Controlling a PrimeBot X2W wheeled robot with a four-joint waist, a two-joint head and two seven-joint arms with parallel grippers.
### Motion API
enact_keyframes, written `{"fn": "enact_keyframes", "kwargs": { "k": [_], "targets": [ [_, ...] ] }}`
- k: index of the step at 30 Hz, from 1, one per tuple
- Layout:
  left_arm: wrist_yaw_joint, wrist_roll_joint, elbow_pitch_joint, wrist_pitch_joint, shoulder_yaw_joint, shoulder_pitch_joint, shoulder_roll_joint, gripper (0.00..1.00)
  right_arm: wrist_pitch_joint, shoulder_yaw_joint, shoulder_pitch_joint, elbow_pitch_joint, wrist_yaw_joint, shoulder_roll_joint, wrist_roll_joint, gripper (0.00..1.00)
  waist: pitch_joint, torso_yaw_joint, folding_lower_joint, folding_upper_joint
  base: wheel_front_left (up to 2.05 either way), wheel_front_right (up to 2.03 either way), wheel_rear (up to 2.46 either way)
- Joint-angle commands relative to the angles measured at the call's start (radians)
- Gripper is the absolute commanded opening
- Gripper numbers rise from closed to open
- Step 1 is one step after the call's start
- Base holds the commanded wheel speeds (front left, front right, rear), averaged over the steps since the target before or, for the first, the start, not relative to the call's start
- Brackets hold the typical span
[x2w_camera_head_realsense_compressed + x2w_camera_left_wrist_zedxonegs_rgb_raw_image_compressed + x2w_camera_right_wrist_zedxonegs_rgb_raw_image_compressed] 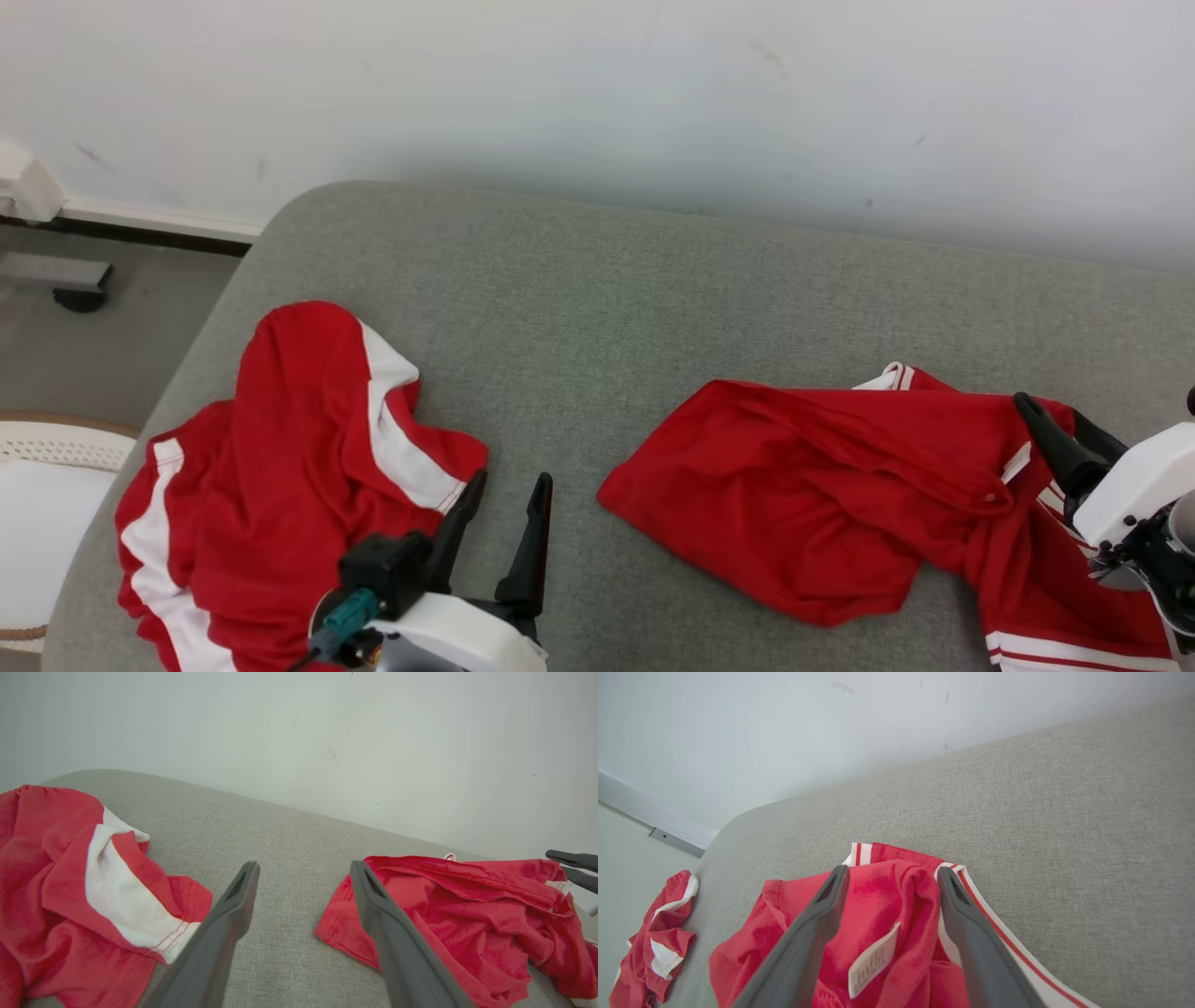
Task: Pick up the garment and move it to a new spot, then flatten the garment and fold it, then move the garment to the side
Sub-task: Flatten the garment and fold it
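Observation:
A crumpled red garment (803,485) with white-striped trim lies on the right half of the grey cushioned surface (597,280). My right gripper (1060,420) is at its right end, open. Its fingers straddle a raised fold of the garment (882,891), and a white label (873,959) lies between them. My left gripper (511,481) is open with nothing in it, over bare cushion just left of the garment (467,905). In the left wrist view its own fingers (304,868) point at the gap between two red cloths, and the right gripper (572,868) shows at the far right.
A second red garment (289,448) with broad white bands lies bunched at the cushion's left end, also seen in the wrist views (51,858) (658,938). A white wall (597,93) backs the cushion. On the floor at the left stands a white basket (47,504).

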Motion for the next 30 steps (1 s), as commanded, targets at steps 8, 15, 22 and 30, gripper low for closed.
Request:
{"fn": "enact_keyframes", "kwargs": {
  "k": [8, 15, 22, 30],
  "targets": [
    [-0.004, 0.013, -0.001, 0.0, 0.011, 0.031, 0.004, 1.0, -0.249, 0.046, 0.066, -0.162, -0.002, -0.024, -0.023, 1.0, -0.052, -0.083, -0.0001, 0.0, 0.0, 0.0, 0.0],
    [0.004, 0.015, -0.007, 0.0, 0.025, 0.057, 0.01, 1.0, -0.521, 0.047, 0.194, -0.259, -0.002, -0.006, -0.17, 1.0, -0.083, -0.172, -0.0001, 0.0, 0.0, 0.0, 0.0],
    [0.009, 0.021, -0.026, 0.0, 0.04, 0.07, 0.012, 1.0, -0.647, -0.047, 0.348, -0.312, -0.002, 0.077, -0.357, 1.0, -0.092, -0.217, -0.0001, 0.0, 0.0, 0.0, 0.0],
    [0.013, 0.031, -0.053, 0.0, 0.067, 0.082, 0.012, 1.0, -0.655, -0.115, 0.45, -0.339, -0.002, 0.176, -0.471, 1.0, -0.079, -0.244, -0.0001, 0.0, 0.0, 0.0, 0.0]
  ]
}}
